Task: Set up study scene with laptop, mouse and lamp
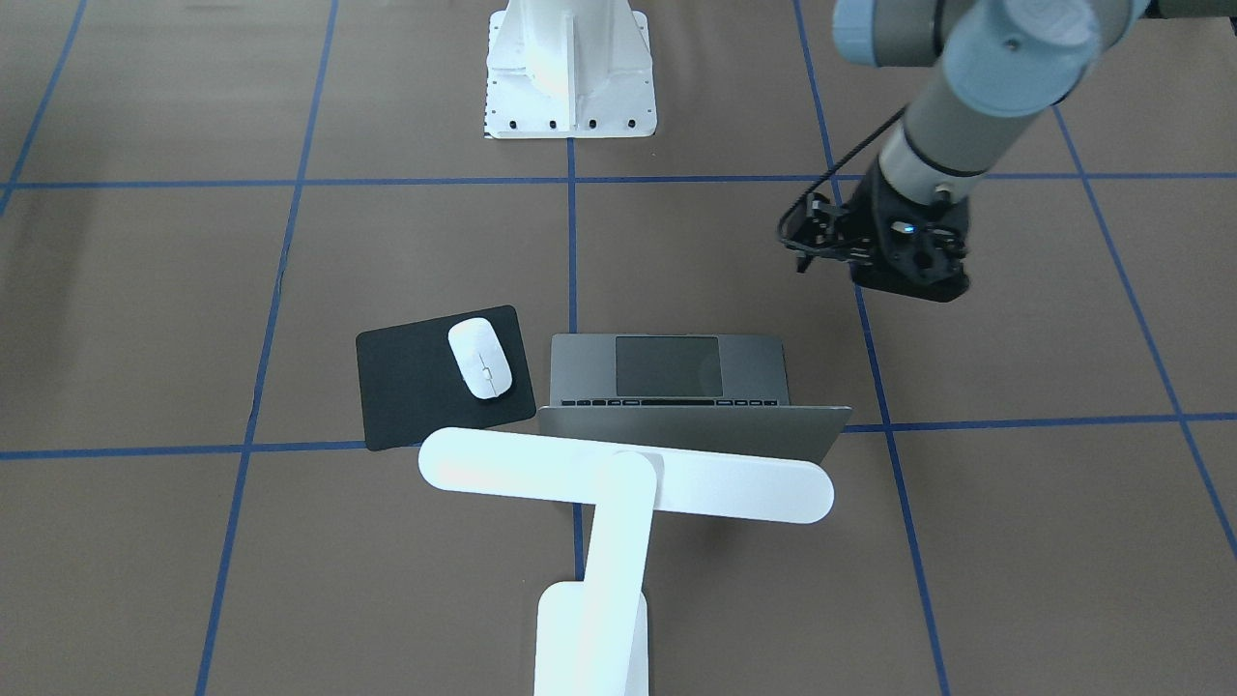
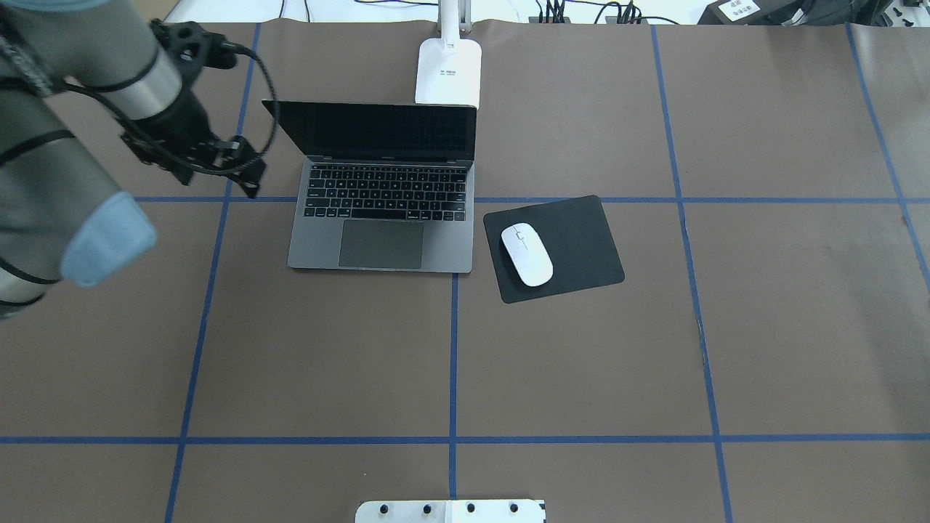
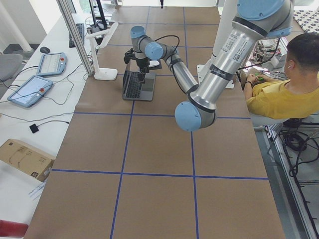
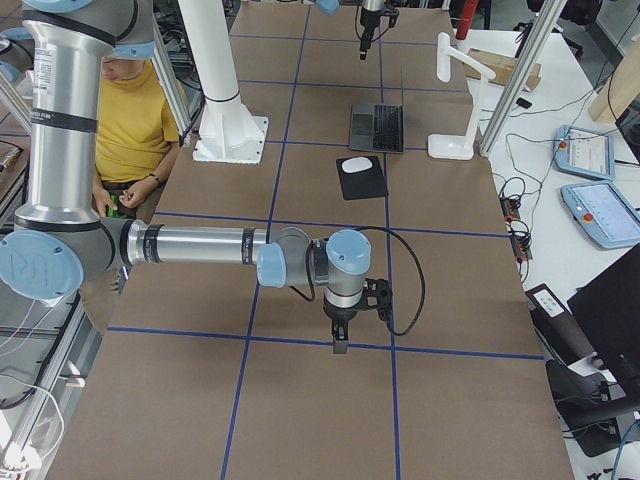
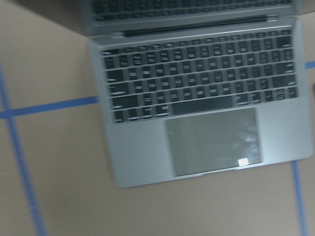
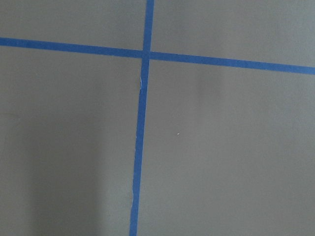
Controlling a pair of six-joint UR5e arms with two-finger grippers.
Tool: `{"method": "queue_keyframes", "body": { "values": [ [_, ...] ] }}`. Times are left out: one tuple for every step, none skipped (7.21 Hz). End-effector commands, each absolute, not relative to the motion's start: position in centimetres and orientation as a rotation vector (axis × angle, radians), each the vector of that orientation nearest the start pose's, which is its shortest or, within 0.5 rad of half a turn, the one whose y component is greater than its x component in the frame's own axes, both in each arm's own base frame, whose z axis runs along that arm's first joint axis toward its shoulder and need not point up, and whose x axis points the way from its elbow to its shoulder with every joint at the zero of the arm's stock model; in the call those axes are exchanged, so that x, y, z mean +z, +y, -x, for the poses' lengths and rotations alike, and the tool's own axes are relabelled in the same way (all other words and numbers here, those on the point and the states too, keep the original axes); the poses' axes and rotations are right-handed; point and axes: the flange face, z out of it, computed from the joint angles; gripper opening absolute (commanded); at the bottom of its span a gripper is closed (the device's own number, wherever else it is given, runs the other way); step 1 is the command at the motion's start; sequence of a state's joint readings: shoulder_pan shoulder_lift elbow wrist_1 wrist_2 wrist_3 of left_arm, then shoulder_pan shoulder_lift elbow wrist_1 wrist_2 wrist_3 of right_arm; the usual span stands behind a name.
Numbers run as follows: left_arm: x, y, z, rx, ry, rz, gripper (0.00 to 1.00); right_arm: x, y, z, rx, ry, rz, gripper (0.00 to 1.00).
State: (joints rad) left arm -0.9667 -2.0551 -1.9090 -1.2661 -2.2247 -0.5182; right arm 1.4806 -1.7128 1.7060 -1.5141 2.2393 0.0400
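Note:
The laptop [image 2: 381, 218] stands open on the table, screen dark, keys and trackpad showing; the left wrist view looks down on it [image 5: 197, 113]. The white mouse [image 2: 527, 254] lies on a black mat [image 2: 581, 232] to its right. The white lamp [image 1: 626, 474] stands behind the laptop's screen, bar head over the lid; its base [image 2: 448, 73] is at the far edge. My left gripper [image 2: 187, 168] hangs above the table, left of the laptop, touching nothing; it is open. My right gripper [image 4: 340, 345] points down over bare table far from these things; I cannot tell its state.
The robot's white pedestal [image 1: 570, 87] with bolt holes stands at the near table edge. Blue tape lines cross the brown table [image 2: 581, 363]. A seated person in yellow [image 3: 289, 84] is beside the table. Tablets and cables lie beyond the far edge.

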Motion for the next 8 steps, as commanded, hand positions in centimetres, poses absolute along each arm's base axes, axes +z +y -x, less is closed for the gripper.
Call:
{"method": "queue_keyframes", "body": {
  "values": [
    [37.6,-54.0,-13.7,0.363,0.758,-0.126,1.00,65.9,-44.0,-3.2,-0.065,-0.673,-0.003,1.00],
    [43.0,-52.7,-7.9,0.379,0.736,-0.122,1.00,65.9,-44.0,-3.2,-0.065,-0.674,-0.003,1.00],
    [48.3,-50.3,-2.4,0.409,0.721,-0.116,1.00,65.9,-44.0,-3.2,-0.065,-0.673,-0.002,1.00],
    [52.9,-47.6,2.3,0.390,0.718,-0.095,1.00,66.0,-44.0,-3.2,-0.064,-0.673,0.000,1.00],
    [57.3,-44.1,5.5,0.323,0.751,-0.052,1.00,66.0,-44.0,-3.2,-0.065,-0.673,-0.002,1.00],
    [61.0,-39.7,7.1,0.266,0.770,-0.016,1.00,65.9,-44.0,-3.2,-0.065,-0.674,-0.003,1.00],
    [64.4,-37.4,8.0,0.235,0.765,-0.001,1.00,65.8,-44.1,-3.1,-0.066,-0.675,-0.005,1.00],
    [65.1,-37.4,8.6,0.225,0.761,-0.039,1.00,65.8,-44.1,-3.1,-0.066,-0.675,-0.005,1.00]
  ]
}}
